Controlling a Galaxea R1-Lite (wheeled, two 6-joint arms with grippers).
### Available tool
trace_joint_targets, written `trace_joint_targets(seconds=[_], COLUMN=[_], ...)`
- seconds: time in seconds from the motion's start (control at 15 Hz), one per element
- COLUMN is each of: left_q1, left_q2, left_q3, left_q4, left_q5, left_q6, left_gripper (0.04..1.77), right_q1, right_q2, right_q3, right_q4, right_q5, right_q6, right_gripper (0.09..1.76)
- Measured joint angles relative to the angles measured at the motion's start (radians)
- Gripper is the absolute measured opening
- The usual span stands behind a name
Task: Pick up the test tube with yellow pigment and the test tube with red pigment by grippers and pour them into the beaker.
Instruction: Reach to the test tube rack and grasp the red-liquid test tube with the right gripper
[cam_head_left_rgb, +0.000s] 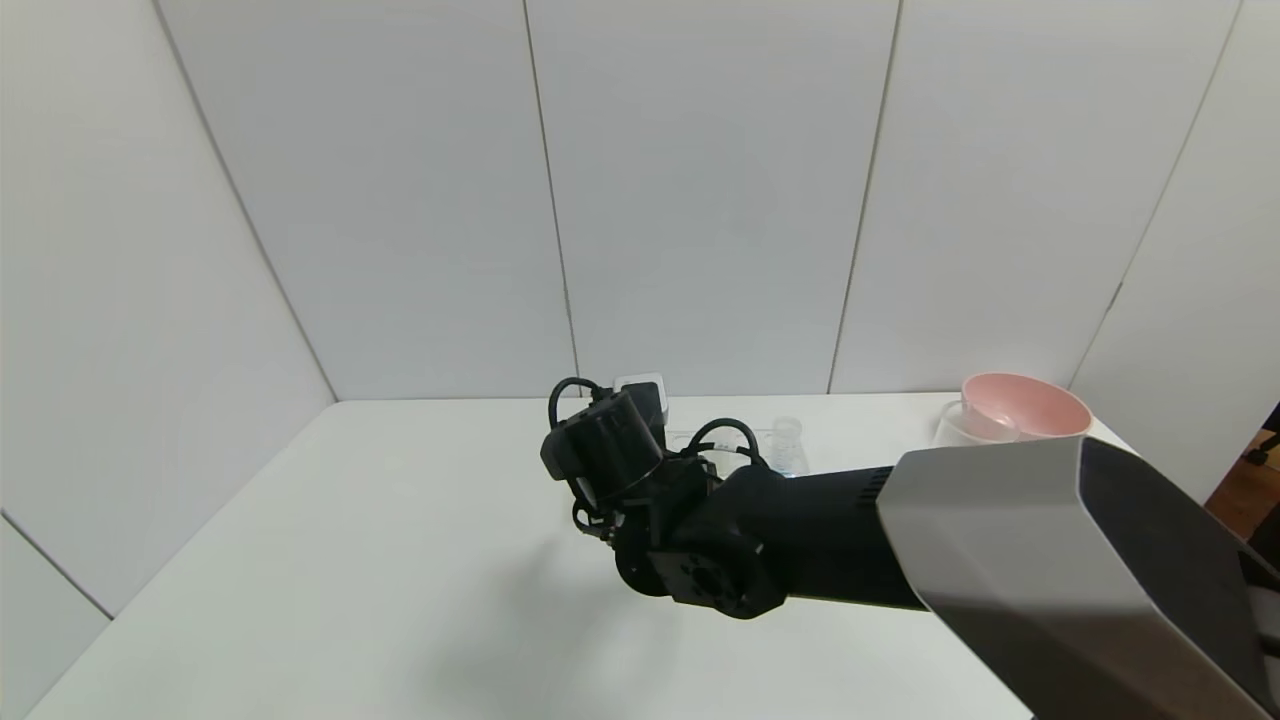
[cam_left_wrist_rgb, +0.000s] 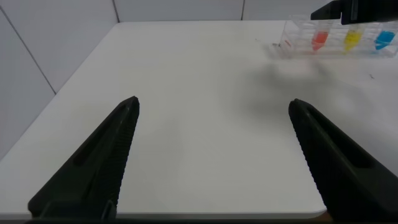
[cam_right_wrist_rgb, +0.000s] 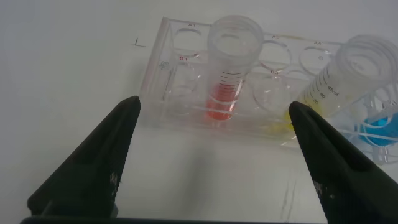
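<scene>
One broad white matte surface (cam_head_left_rgb: 350, 560) carries everything, with wide bare room on the robot's left and in front. The right arm reaches across it; its end effector (cam_right_wrist_rgb: 214, 162) hangs just above the rack with both black ribbed fingers (cam_right_wrist_rgb: 93, 165) spread wide, holding nothing. The left end effector (cam_left_wrist_rgb: 211, 155) hovers near the surface's near edge, equally wide apart and empty. One pink bowl (cam_head_left_rgb: 1030, 405) sits at the far right corner. One clear plastic rack (cam_right_wrist_rgb: 186, 81) with round wells holds three ribbed tubes upright: the test tube with red pigment (cam_right_wrist_rgb: 230, 68), the test tube with yellow pigment (cam_right_wrist_rgb: 339, 87), and a blue tube (cam_right_wrist_rgb: 373, 130).
</scene>
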Motion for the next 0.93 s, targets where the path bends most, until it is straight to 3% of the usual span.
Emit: trace_joint_targets(seconds=[0.33,0.93], left_q1=[0.000,0.000], left_q2=[0.000,0.000], left_q3=[0.000,0.000], left_q4=[0.000,0.000], left_q5=[0.000,0.000], left_q6=[0.000,0.000], left_gripper=[1.72,1.72], right_q1=[-0.041,-0.082], right_q2=[0.080,0.154], right_q3=[-0.132,-0.156], right_q4=[-0.010,-0.091], right_q5=[-0.001,0.006], right_q6=[-0.023,-0.078], right_gripper=[1.71,1.71])
